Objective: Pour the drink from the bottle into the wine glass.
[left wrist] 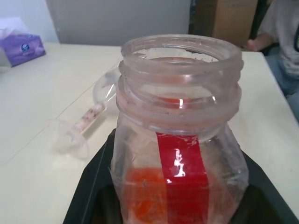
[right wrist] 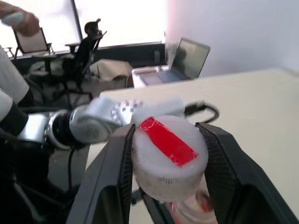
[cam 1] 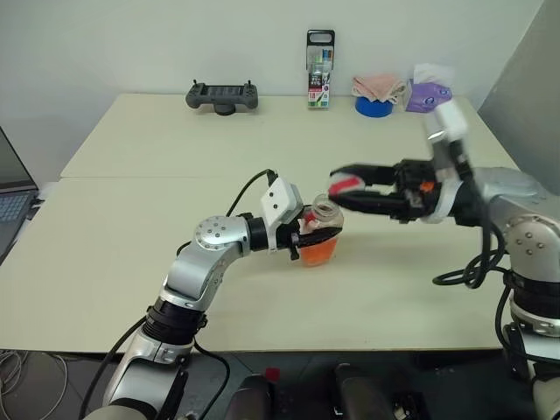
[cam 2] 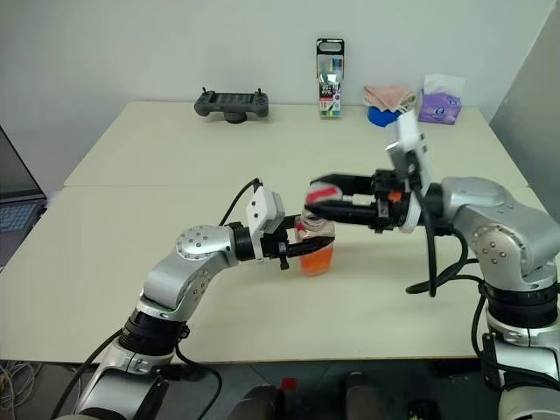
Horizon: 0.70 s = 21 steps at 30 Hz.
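Uncapping step: left gripper (cam 1: 302, 238) clamps bottle (left wrist: 180, 154) above bench (cam 1: 131, 262), right gripper (right wrist: 163, 154) holds cap (right wrist: 169, 156) above neck. Next probably: ditch cap, right wine glass (left wrist: 81, 128) lying on side, then pour.

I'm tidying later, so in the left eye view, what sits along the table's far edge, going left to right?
Game controller → marker pack → pink cloth on a blue roll → purple tissue pack.

Uncapped clear bottle (cam 1: 320, 234) upright, orange-red drink (cam 1: 318, 251) low inside; wine glass (left wrist: 79, 128) on its side nearby.
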Tool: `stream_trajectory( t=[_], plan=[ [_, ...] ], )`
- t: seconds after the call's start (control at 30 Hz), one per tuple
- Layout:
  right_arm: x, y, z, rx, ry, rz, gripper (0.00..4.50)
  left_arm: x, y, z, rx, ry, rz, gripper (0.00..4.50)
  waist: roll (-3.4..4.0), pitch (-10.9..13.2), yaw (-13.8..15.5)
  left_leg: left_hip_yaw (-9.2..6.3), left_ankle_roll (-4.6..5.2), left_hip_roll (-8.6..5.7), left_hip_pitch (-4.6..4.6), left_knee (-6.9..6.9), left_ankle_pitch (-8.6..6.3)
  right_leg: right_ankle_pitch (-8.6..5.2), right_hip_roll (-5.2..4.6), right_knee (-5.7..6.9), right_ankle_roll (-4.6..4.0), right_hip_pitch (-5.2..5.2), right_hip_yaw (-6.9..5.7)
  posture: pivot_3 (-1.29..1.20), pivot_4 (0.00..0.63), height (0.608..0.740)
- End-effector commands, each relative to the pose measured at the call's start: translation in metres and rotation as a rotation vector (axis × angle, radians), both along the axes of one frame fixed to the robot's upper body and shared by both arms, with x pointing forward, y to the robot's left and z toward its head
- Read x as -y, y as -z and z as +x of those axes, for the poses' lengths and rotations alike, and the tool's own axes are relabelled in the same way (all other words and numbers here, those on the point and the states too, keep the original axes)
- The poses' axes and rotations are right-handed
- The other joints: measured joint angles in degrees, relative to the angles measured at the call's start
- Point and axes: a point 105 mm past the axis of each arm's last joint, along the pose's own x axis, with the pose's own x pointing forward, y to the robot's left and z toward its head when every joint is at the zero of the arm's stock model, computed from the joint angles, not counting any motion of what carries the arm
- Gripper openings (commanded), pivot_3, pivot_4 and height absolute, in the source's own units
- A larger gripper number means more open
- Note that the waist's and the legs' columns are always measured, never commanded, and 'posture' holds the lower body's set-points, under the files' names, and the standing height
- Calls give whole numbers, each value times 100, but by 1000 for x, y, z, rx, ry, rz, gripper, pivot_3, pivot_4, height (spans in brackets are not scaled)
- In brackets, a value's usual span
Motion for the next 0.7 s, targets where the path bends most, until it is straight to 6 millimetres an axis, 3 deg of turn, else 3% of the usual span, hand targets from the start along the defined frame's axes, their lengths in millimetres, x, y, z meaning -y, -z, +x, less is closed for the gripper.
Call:
stream_trajectory(
  t=[0.03,0.1,0.17,0.27,0.4,0.47,0.7],
  plan=[
    [36,-27,25,32,275,188,1742,2,-19,-2,81,15,-42,1788,0,0,8,1,-1,-2,-1,1,0,0,-1,0,0,0,2,0,150,740],
    [63,3,43,5,508,116,1742,3,-25,-1,90,11,-66,1788,-10,-6,47,2,-1,-3,-2,2,0,1,-2,-1,0,0,3,0,150,740],
    [95,54,53,-64,735,36,1741,3,-29,-1,100,13,-77,1788,-12,-7,104,-5,0,-2,-3,0,0,0,-2,-9,0,8,-5,0,150,740],
    [133,126,49,-197,980,-1,1741,4,-32,-2,105,14,-86,1788,-12,-8,151,2,0,-3,-3,-6,-1,0,-5,-11,1,5,0,0,150,740],
    [149,191,36,-326,1116,-79,1741,4,-34,-1,108,9,-91,1788,5,-4,91,33,-1,-7,-5,-4,-1,-1,-11,5,3,-15,27,0,150,740],
    [154,203,36,-353,1166,-74,1741,5,-34,-1,107,10,-91,1788,5,-5,12,43,-1,-1,7,-2,0,-2,-2,2,4,-7,37,0,150,740],
    [168,200,38,-304,1225,-85,3988,1,-34,6,109,-16,-91,1788,6,-6,-10,33,11,2,22,11,10,11,11,4,26,15,31,0,150,740]
  ],
)
